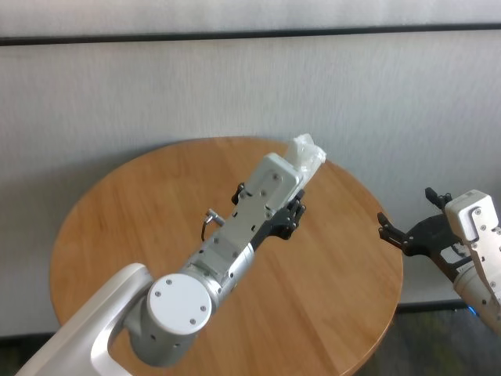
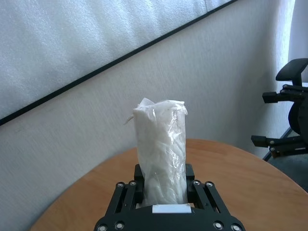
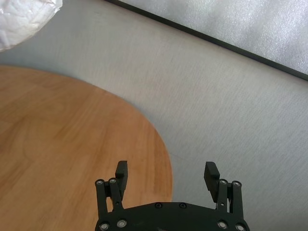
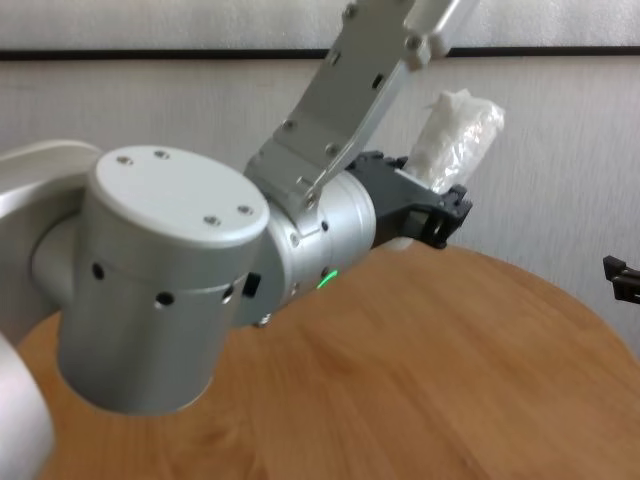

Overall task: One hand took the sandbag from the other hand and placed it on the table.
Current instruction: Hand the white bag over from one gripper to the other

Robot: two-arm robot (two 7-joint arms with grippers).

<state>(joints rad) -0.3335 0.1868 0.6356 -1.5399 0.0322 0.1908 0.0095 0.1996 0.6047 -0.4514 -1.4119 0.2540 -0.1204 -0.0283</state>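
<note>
My left gripper, the one with the green light on its wrist, is shut on the lower end of the white crinkled sandbag. It holds the sandbag in the air over the far part of the round wooden table. The sandbag sticks out past the fingers. My right gripper hovers open and empty just off the table's right edge, apart from the sandbag.
A pale grey wall with a dark horizontal strip stands behind the table. My left forearm stretches across the middle of the table top. The table rim lies just below my right fingers.
</note>
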